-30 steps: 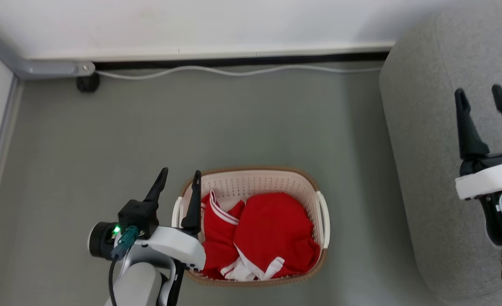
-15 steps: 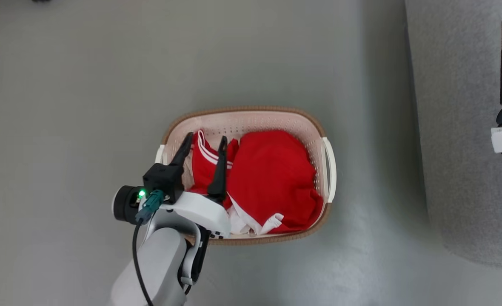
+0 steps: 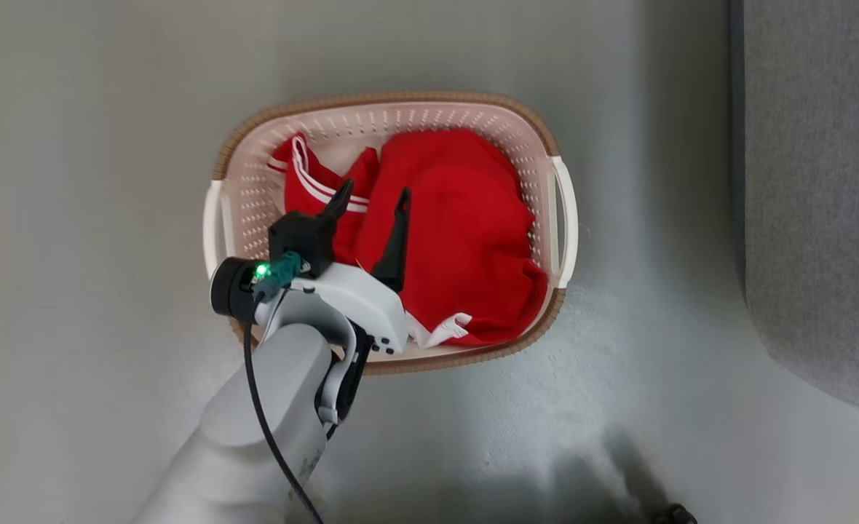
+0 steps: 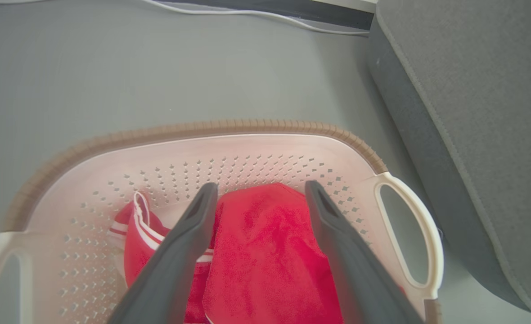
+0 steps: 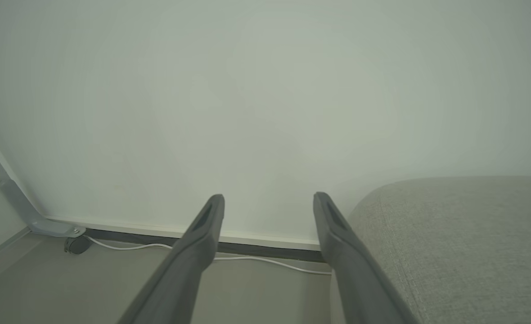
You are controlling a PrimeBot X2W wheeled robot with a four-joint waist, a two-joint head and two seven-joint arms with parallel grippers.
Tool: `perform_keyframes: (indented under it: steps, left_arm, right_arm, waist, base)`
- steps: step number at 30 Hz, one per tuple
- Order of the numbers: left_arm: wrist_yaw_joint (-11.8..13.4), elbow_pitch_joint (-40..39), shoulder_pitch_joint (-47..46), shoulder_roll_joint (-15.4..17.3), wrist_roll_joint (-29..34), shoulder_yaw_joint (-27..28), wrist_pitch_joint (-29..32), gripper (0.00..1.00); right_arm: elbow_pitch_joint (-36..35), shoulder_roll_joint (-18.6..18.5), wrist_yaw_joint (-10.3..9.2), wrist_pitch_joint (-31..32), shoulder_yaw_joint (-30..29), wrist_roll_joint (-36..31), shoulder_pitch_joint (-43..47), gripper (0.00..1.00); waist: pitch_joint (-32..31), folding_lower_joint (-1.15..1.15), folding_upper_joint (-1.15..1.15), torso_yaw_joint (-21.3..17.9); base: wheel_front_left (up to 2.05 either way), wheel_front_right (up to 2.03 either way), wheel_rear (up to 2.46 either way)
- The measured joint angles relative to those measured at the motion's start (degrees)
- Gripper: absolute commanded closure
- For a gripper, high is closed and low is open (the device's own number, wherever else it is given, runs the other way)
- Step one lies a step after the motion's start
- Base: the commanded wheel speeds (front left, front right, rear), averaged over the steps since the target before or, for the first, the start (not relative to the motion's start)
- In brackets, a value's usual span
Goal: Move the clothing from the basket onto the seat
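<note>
The red clothing (image 3: 466, 225) lies heaped in the basket (image 3: 393, 97) on the floor, beside the sofa (image 3: 815, 182). The left arm (image 3: 269, 415) hovers over it, its jaws wide apart and empty, as are the right jaws. Reaching seems the step in hand; next, dip and close on a fold.

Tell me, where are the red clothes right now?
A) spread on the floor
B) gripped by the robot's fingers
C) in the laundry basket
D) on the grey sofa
C: the red clothing lies inside the laundry basket, and the left gripper above it stands open, holding nothing.
</note>
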Motion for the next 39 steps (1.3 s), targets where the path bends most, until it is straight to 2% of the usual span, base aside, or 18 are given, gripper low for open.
perform_keyframes:
  steps: [3, 7, 13, 19, 26, 32, 35, 39]
  left_arm:
    - [-0.3, 2.0, -1.9, 0.0, -1.8, -0.7, 0.0, 0.0]
    - [-1.8, 7.6, -7.3, 0.1, -6.5, -3.1, 0.0, 0.0]
    - [-2.1, 13.3, -10.3, 0.1, -10.6, -6.9, -0.2, 0.0]
    - [-0.2, 19.6, -14.6, 0.1, -12.9, -11.3, -0.2, 0.0]
    - [4.9, 25.6, -19.0, 0.1, -12.7, -14.2, -0.2, 0.0]
    - [6.1, 28.6, -19.7, 0.1, -13.8, -15.9, -0.2, 0.0]
    - [6.4, 29.8, -20.3, 0.2, -16.4, -16.8, -0.1, 0.0]
    - [4.3, 29.4, -20.8, 0.2, -19.5, -18.3, 0.2, 0.0]
  right_arm:
    - [-0.7, 0.0, 0.0, 0.0, 0.2, 0.3, -1.1, 0.0]
    - [-2.4, 0.6, 0.0, 0.0, 1.5, 0.4, -3.3, 0.0]
    - [-3.6, 1.0, 0.01, 0.0, 1.9, 0.6, -4.1, 0.0]
    - [-4.5, 1.3, 0.01, 0.0, 1.9, 0.8, -4.3, 0.0]
    - [-5.7, 1.3, 0.01, 0.0, 1.3, 0.8, -4.3, 0.0]
    - [-6.1, 1.3, 0.01, 0.0, 0.9, 0.9, -4.3, 0.0]
    - [-6.3, 1.4, 0.01, 0.0, 0.8, 0.9, -4.3, 0.0]
    - [-6.7, 1.4, 0.01, 0.0, 0.7, 0.9, -4.3, 0.0]
  waist:
    - [1.6, 0.0, 0.0, -0.7]
    - [6.0, 0.0, 0.0, -3.8]
    - [8.1, 0.0, 0.0, -5.9]
    - [9.9, 0.0, 0.0, -7.3]
    - [11.8, 0.0, 0.0, -8.1]
    - [13.2, 0.0, 0.0, -8.3]
    - [13.4, 0.0, 0.0, -8.4]
    - [13.8, 0.0, 0.0, -8.3]
  base:
    - [0.0, 0.0, 0.0]
    - [0.0, 0.0, 0.0]
    - [0.0, 0.0, 0.0]
    - [0.0, 0.0, 0.0]
    - [0.0, 0.0, 0.0]
    - [0.0, 0.0, 0.0]
    - [0.0, 0.0, 0.0]
    - [0.0, 0.0, 0.0]
